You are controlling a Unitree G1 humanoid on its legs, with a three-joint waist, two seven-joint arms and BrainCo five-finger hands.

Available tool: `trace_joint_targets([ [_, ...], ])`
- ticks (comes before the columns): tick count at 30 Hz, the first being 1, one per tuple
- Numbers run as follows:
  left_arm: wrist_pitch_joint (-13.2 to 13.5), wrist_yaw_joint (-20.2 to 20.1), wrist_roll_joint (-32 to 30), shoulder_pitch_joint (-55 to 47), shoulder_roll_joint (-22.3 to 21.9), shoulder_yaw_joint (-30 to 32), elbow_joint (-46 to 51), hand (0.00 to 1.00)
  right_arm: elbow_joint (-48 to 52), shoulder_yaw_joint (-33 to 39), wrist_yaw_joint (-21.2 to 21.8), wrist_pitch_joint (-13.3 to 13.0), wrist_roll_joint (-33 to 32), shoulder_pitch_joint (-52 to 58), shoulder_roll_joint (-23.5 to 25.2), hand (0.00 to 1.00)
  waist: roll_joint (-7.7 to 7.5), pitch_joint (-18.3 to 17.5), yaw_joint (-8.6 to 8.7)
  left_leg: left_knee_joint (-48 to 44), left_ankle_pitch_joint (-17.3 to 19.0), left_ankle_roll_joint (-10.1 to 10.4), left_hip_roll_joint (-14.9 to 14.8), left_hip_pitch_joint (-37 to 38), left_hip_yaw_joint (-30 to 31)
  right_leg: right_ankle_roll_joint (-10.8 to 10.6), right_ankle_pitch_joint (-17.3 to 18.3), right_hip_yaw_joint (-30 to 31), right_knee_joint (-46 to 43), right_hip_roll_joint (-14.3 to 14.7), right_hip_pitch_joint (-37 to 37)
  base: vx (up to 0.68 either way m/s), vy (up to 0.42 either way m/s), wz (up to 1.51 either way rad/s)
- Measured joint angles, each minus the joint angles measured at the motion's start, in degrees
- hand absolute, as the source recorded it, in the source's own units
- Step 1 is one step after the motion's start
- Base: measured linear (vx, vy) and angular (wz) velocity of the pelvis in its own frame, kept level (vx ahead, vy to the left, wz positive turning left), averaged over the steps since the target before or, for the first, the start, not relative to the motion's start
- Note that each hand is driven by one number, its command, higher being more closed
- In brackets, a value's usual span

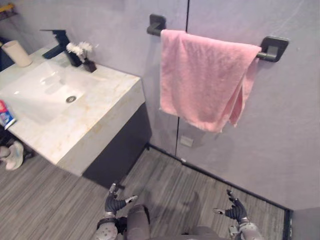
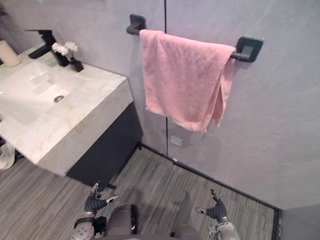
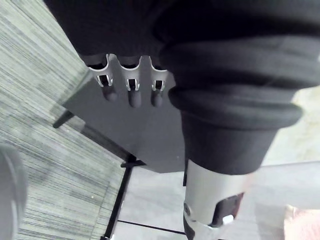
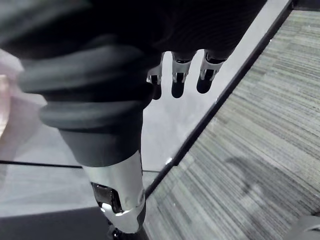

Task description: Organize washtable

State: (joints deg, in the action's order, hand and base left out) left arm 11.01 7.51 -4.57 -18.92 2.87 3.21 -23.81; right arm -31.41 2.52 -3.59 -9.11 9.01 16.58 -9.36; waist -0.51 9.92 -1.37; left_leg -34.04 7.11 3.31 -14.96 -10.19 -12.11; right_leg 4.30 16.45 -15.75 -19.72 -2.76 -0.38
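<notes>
left hand [image 1: 116, 203] wide, empty | right hand [image 1: 234, 210] wide, empty | pink towel [image 1: 205, 75] draped on bar [image 1: 272, 50] | cup [image 1: 17, 52] at tabletop's [image 1: 100, 115] back left corner

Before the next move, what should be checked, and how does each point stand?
1. Left hand empty, fingers relaxed: ok.
2. Right hand empty, fingers relaxed: ok.
3. Pink towel hung on its bar: ok, though it hangs unevenly.
4. Cup upright on the washtable: ok.
5. Tube tidied away: not ok, lies at the washtable's edge.
</notes>
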Motion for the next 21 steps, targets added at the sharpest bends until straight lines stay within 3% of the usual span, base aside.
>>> trace_joint_targets([
  [2,0.0,0.0,0.0,1.1,0.0,0.0,-2.5,0.00,-1.8,1.3,0.0,0.0,0.0,-1.1,0.2,0.00,0.99,-0.7,1.52,4.5,0.2,0.2,-1.7,6.1,-1.7,-0.4,-2.0,-3.3,2.1,-0.3,-0.1,-0.14,0.090,1.02],
  [4,0.0,0.0,0.0,3.3,0.1,-0.1,-4.5,0.00,-3.2,4.0,-0.1,0.0,-0.1,-1.5,0.4,0.00,2.16,-1.4,3.96,14.6,-2.5,0.6,-2.8,11.8,-4.3,-1.4,-2.9,-8.3,2.8,-1.4,-0.8,-0.16,0.184,1.48],
  [5,0.0,0.0,0.0,5.1,0.2,-0.5,-5.9,0.00,-4.4,5.6,-0.2,0.1,-0.3,-1.9,0.4,0.00,3.29,-2.1,4.63,23.1,-4.8,4.0,-1.9,14.7,-4.8,-2.4,-4.1,-10.3,3.7,-1.7,-1.2,-0.14,0.245,1.29],
  [6,0.0,0.1,0.0,6.0,0.9,-0.6,-6.3,0.00,-5.6,5.9,-0.1,0.0,-0.6,-2.8,0.6,0.00,3.40,-2.3,5.12,28.1,-5.3,4.7,-1.2,15.3,-5.6,-3.1,-6.2,-12.0,6.4,-1.4,-0.6,-0.14,0.260,1.11],
  [9,-0.3,0.1,0.0,6.0,3.6,-0.8,-8.4,0.00,-6.6,6.1,-0.2,-0.1,-1.2,-4.1,1.8,0.00,2.99,-2.7,4.82,30.9,-5.5,5.0,0.4,15.7,-5.4,-4.4,-10.7,-13.6,11.9,-1.4,1.8,-0.14,0.225,0.48],
  [14,-0.6,0.1,0.0,3.6,4.7,1.2,-9.2,0.00,-6.6,5.7,-0.1,0.0,-1.2,-3.9,2.3,0.00,3.02,-3.0,3.69,31.6,-5.5,5.0,3.4,15.9,-5.4,-6.5,-15.3,-13.7,17.2,-2.9,4.9,-0.16,0.156,0.14],
  [18,-0.6,0.1,1.2,3.3,4.7,2.3,-10.5,0.00,-6.6,4.0,0.0,0.1,-1.2,-3.6,2.2,0.00,2.45,-2.7,3.67,34.0,-8.1,2.7,5.5,12.9,-0.7,-7.2,-15.6,-20.1,17.9,-4.6,5.0,-0.19,0.045,0.75],
  [20,-0.6,0.2,2.5,3.3,4.6,2.6,-10.5,0.00,-6.6,3.3,0.0,0.1,-1.2,-3.6,2.2,0.00,2.02,-2.4,3.64,34.2,-9.0,0.5,6.2,9.8,0.6,-7.5,-15.5,-25.4,17.6,-6.2,5.0,-0.17,0.039,1.31],
  [21,-0.6,0.2,3.5,3.2,4.5,3.3,-10.5,0.00,-6.6,3.3,0.0,0.2,-1.2,-3.7,2.4,0.00,1.80,-2.4,3.71,34.0,-6.8,-3.1,6.0,8.4,-3.8,-8.1,-15.4,-29.2,17.5,-7.3,5.3,-0.07,0.043,1.31],
])
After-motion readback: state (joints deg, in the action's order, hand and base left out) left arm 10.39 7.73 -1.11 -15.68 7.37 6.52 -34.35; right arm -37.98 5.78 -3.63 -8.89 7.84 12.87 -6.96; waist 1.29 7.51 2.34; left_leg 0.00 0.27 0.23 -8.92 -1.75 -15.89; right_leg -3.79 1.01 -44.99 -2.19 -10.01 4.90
